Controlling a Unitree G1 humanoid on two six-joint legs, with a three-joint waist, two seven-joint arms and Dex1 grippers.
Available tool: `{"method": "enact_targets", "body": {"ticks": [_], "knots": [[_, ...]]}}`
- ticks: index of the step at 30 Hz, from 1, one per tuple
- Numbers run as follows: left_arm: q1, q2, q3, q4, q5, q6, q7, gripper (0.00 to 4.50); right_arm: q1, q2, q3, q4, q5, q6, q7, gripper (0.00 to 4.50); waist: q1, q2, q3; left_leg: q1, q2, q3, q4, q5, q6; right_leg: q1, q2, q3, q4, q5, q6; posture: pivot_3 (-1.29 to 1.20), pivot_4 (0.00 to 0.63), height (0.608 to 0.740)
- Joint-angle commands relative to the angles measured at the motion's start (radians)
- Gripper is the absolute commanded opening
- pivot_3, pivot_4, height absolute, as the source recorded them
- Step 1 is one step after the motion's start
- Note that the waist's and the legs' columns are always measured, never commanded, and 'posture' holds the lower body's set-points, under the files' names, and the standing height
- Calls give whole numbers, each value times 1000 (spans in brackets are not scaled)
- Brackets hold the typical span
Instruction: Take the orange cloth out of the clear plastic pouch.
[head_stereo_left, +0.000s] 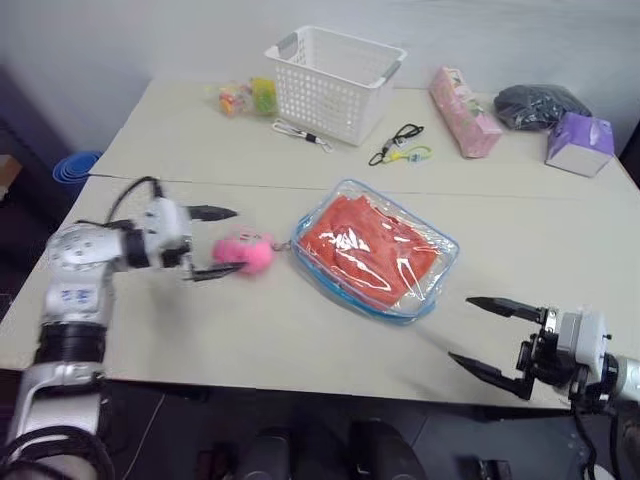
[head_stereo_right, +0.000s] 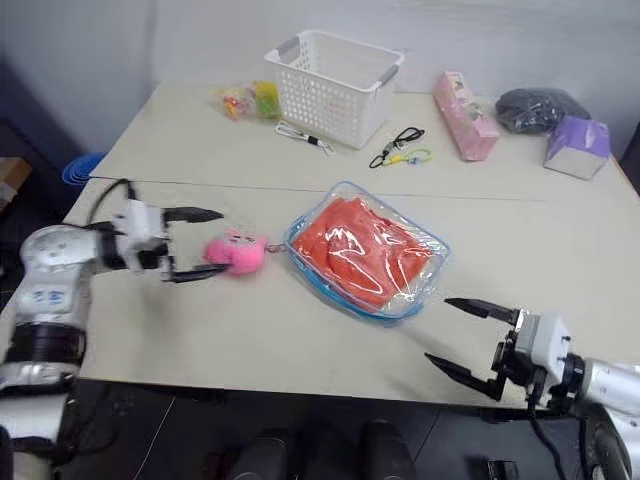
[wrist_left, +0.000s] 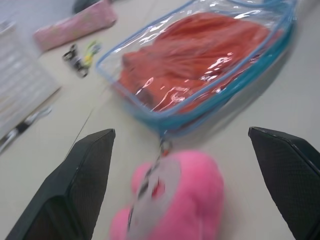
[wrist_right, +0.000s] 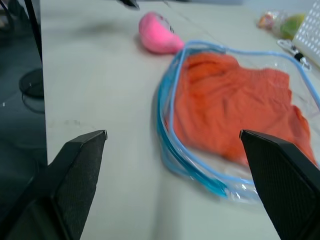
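Note:
The clear plastic pouch (head_stereo_left: 437, 268) lies flat in the middle of the table, edged in light blue. The wrinkled orange cloth (head_stereo_left: 362, 246) is inside it. A fluffy pink pom-pom (head_stereo_left: 246, 253) hangs off the pouch's left corner on a short chain. My left gripper (head_stereo_left: 224, 242) is open just left of the pom-pom, its fingertips on either side of the pom-pom's near end without pinching it. My right gripper (head_stereo_left: 462, 328) is open at the table's front right edge, a short way off the pouch's right corner, and holds nothing.
A white basket (head_stereo_left: 335, 70) stands at the back. Beside it lie candy packets (head_stereo_left: 245, 97), a lanyard (head_stereo_left: 400, 145), a pink pack (head_stereo_left: 463, 112), a dark bag (head_stereo_left: 540, 103) and a purple box (head_stereo_left: 579, 143). The table's front edge runs just below my right gripper.

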Motion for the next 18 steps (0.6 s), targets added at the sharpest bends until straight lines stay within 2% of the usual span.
{"method": "enact_targets", "body": {"ticks": [1, 7, 12, 15, 18], "knots": [[-120, -68, -86, 166, 113, -157, 21, 4500, 26, 58, -11, -64, -35, -29, -67, 4453, 1, -1, 1, 0, 0, 0, 1, 0, 1, 0, 0, 0, 0, 0, 0, 0, 150, 740], [-281, -215, -205, 454, 254, -325, 72, 4500, 53, 154, 31, -99, -124, -58, -157, 4453, -4, -2, 1, 0, 0, 4, 1, -1, 2, -1, 2, 2, 4, 0, 1, 0, 150, 740], [-342, -264, -242, 576, 313, -384, 104, 4500, 66, 179, 55, -101, -164, -66, -186, 4453, -3, -3, 2, 0, 0, 7, 1, -1, 3, -4, 3, 5, 5, 0, 1, 0, 150, 740], [-365, -276, -233, 614, 305, -393, 96, 3919, 70, 183, 55, -103, -178, -69, -201, 4500, -1, -3, 2, 0, 0, 7, 1, -1, 3, -4, 3, 5, 4, 0, 1, 0, 150, 740], [-368, -284, -216, 623, 276, -379, 53, 3048, 84, 187, 56, -94, -188, -84, -209, 4500, -1, -3, 2, 0, 0, 7, 1, -1, 3, -4, 2, 6, 5, 0, 1, 0, 150, 740]]}}
